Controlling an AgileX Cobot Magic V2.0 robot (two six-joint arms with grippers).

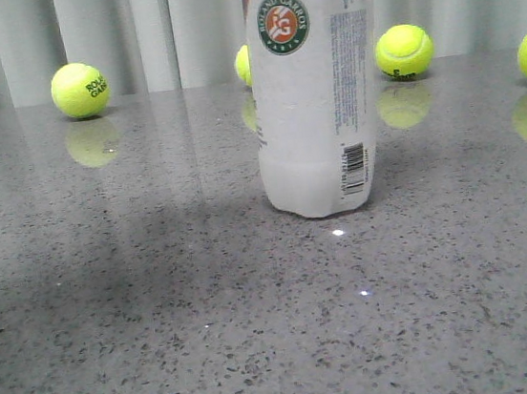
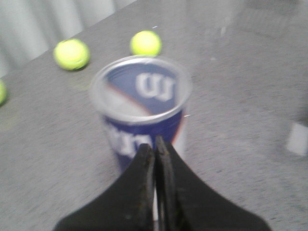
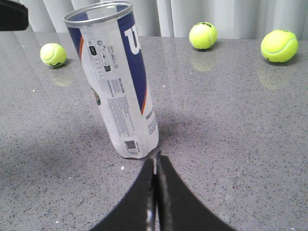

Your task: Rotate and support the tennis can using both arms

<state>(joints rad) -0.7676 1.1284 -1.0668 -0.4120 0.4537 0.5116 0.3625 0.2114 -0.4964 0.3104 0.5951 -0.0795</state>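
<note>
My left gripper (image 2: pixel 154 144) hangs with fingers pressed together just above the upright tennis can (image 2: pixel 140 103), its open rim right ahead of the tips. My right gripper (image 3: pixel 156 161), likewise closed, sits well above the table, short of the can, so I'd spread both before bracing opposite sides.

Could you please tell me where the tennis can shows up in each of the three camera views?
Front view: the tennis can stands upright, centre-right, top cut off.
Left wrist view: centre, seen from above, just beyond the left gripper.
Right wrist view: left of centre, beyond the right gripper.
Shared landmark: the barcode at its base, also visible in the right wrist view.
</note>
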